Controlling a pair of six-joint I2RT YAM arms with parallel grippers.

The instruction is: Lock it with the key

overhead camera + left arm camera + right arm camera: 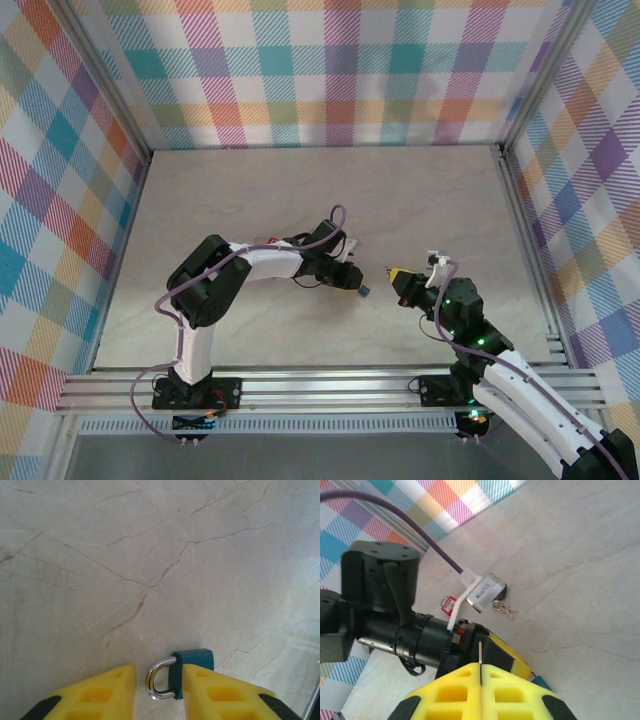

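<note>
The key [480, 652] is a thin silver sliver that sticks up out of my right gripper [481, 666], whose yellow fingers are shut on it. In the top view my right gripper [398, 277] points left at the left gripper [355, 283], a short gap away. A small blue padlock [195, 660] with a silver shackle lies between the left gripper's [159, 672] yellow fingers. Its body is partly hidden by the right finger, and a gap separates the shackle from the other finger. The blue padlock [366, 291] shows at the left gripper's tip, and a corner of it [543, 682] peeks past the right finger.
A small red padlock [449, 603] and a ring of spare keys [504, 609] lie on the marble tabletop [250, 190] beyond the left arm's wrist [395, 625]. Plaid walls with metal rails [525, 220] close in the table.
</note>
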